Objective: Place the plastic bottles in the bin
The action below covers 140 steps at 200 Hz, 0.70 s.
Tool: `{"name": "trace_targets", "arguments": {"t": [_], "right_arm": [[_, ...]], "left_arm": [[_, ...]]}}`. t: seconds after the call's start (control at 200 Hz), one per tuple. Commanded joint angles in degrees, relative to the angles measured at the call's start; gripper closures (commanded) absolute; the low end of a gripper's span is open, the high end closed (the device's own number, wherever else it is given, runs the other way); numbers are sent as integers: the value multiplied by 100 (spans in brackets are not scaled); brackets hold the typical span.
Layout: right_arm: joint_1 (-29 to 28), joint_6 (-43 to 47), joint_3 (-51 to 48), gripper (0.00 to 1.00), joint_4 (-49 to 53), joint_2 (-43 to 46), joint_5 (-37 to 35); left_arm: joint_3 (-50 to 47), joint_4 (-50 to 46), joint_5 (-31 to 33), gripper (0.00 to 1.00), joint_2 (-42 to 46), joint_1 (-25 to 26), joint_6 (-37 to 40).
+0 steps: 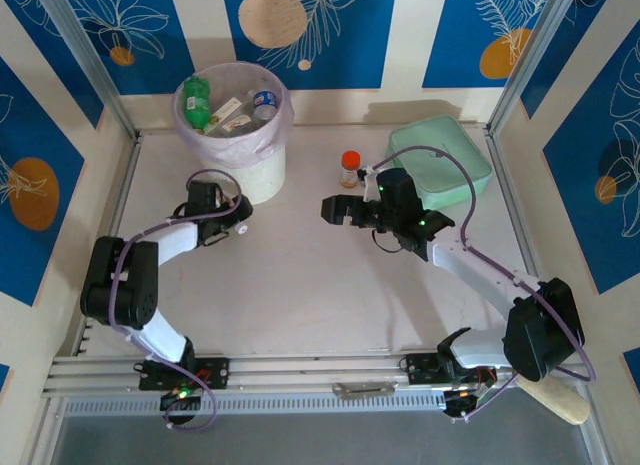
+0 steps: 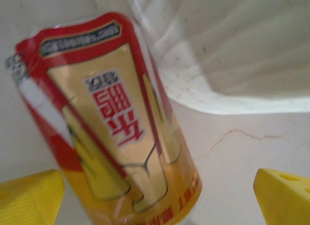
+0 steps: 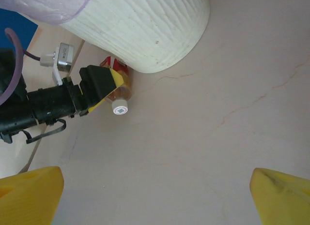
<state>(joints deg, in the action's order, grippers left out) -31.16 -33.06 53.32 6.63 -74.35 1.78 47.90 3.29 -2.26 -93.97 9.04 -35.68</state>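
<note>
Looks mostly done to me. The bin [image 1: 262,175] already has a pile in it: I can make out a green bottle [image 1: 197,100] and a clear bottle with a blue cap [image 1: 264,103], plus a few more I can't tell apart.

One leftover I can see is a red-labelled bottle [image 2: 111,123], lying on its side on the table [image 1: 300,285] right up against the foot of the bin. The left gripper [image 1: 228,207] is down over it with its jaws spread wide on either side, not squeezing it yet. The right gripper [image 1: 332,211] hangs mid-table, wide open and holding nothing.

So what's left is my guess: grab, lift, drop. The little orange bottle [image 1: 349,168] by the green case [image 1: 440,157] looks like part of the job too.
</note>
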Motion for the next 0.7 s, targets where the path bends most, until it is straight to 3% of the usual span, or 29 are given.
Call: {"name": "trace_targets", "arguments": {"t": [0.0, 0.25, 0.695], "right_arm": [[21, -25, -128, 1, 119, 215, -158], [57, -16, -206, 1, 119, 315, -178], [57, -16, -234, 1, 88, 339, -167]], "left_arm": [[280, 3, 255, 0, -221, 45, 79], [401, -156, 576, 0, -411, 42, 165], [13, -152, 1074, 8, -153, -12, 228]]}}
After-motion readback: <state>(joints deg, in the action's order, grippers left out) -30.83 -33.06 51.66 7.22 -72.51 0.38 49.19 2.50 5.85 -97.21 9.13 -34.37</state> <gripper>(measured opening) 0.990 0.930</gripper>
